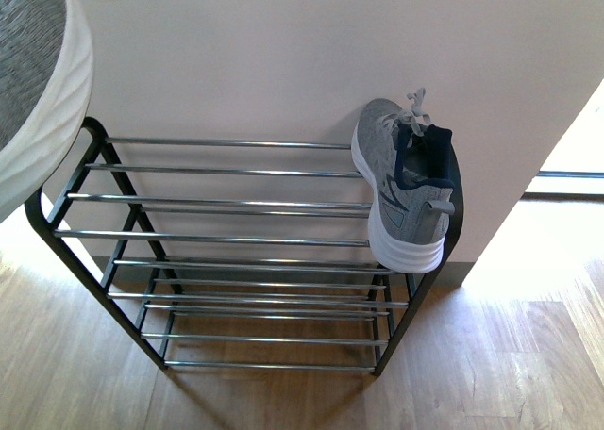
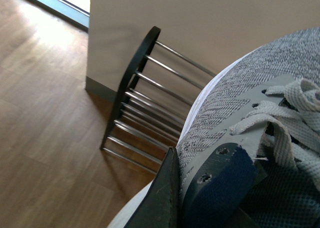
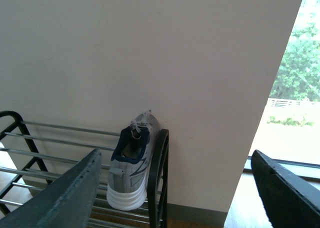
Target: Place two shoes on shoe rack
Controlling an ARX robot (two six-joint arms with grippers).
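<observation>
**Second shoe aloft in left arm; set-down on top tier not yet done**

Held shoe point(image 1: 33, 81): grey knit, white sole. In the front view it sits at 10 o'clock, above and outside the rack's left end, with the sole edge toward the camera. It touches no rod.

Grip: the left gripper point(image 2: 175, 193) is clenched on this shoe at the collar. One dark finger point(image 2: 160, 200) presses the outer side beside the navy lining. The other finger is hidden, probably inside the opening.

Placed shoe point(image 1: 406, 194): rests on the top tier at the 3 o'clock end of the shoe rack point(image 1: 94, 133). Its toe points to the wall point(image 1: 283, 53), its heel is over the front rod, and it sits close against the right side frame.

Right gripper point(image 3: 176, 160): fingers spread wide and empty, facing the placed shoe from well apart.

Step in hand (judgement): carry the held shoe toward 3 o'clock and down onto the bare rods point(image 1: 226, 173), at 9 o'clock of its mate.

Method notes:
- Turn the sole down and point the toe to 12 o'clock, matching the mate.
- Span several rods with the sole. They are thin and gapped, so a heel or toe could drop through.
- A collar grip is off-centre, so expect the toe to sag. Land the toe first, then the heel.
- Release only once the rods carry the weight.
- Leave a gap so the mate is not nudged.
- Keep the right arm out of the path.
</observation>
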